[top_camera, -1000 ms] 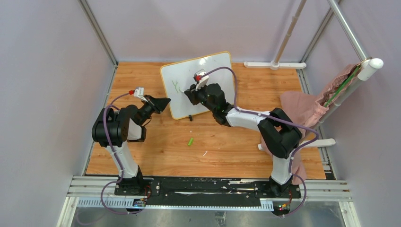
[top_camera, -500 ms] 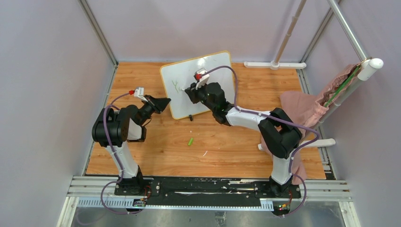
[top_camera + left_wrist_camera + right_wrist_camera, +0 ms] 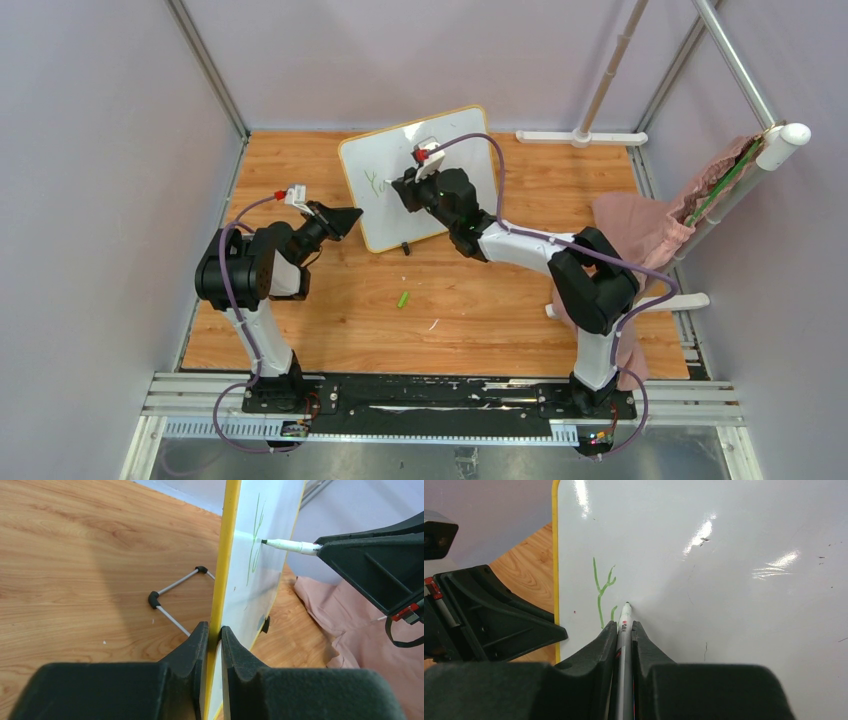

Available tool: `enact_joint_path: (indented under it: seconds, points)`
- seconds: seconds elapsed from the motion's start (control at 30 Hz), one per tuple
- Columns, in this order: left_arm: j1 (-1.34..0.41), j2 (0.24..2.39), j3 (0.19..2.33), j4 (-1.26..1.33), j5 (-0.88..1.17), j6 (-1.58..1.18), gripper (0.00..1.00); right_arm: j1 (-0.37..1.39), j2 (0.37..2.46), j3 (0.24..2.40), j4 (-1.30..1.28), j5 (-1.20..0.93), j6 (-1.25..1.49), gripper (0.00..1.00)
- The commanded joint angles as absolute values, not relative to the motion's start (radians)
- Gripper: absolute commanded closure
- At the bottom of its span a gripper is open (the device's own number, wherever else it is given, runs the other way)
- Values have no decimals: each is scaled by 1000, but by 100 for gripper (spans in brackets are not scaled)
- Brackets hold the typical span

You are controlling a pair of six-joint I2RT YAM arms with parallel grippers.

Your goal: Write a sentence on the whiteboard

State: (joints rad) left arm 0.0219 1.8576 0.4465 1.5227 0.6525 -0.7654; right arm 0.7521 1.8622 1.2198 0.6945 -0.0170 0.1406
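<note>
Right gripper (image 3: 402,186) clenched on a white marker (image 3: 625,614), tip touching the board face. Left gripper (image 3: 350,216) pinches the whiteboard's yellow rim, one finger on each face, at the board's 9 o'clock edge in the top view.

Wooden table (image 3: 480,310) fills the floor of the cell. Whiteboard (image 3: 462,150) sits toward 12 o'clock of the table centre, propped up and tilted back; in the left wrist view it is edge-on. Pink cloth (image 3: 640,225) is heaped at 3 o'clock by the table's edge, well apart from the board.

A thin wire stand (image 3: 172,587) with black corner pieces lies on the wood behind the board. One black clip foot (image 3: 404,248) shows at the board's 6 o'clock edge.

A small green piece (image 3: 403,299), possibly the marker cap though too small to tell, lies on the table at 6 o'clock of the board, well apart from it.

The sentence (image 3: 600,590) so far is a green "Y" plus a short curved stroke, near the board's 9 o'clock edge; the marker tip sits just at 3 o'clock of that short stroke.
</note>
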Motion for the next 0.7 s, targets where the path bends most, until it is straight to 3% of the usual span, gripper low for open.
enact_joint_path:
  seconds: [0.0,0.67]
  points:
    - [11,1875,436,1549,664,-740,100,732,1874,1247,686,15,127,100]
    - [10,1876,436,1551,664,-741,100,756,1895,1258,661,-84,136,100]
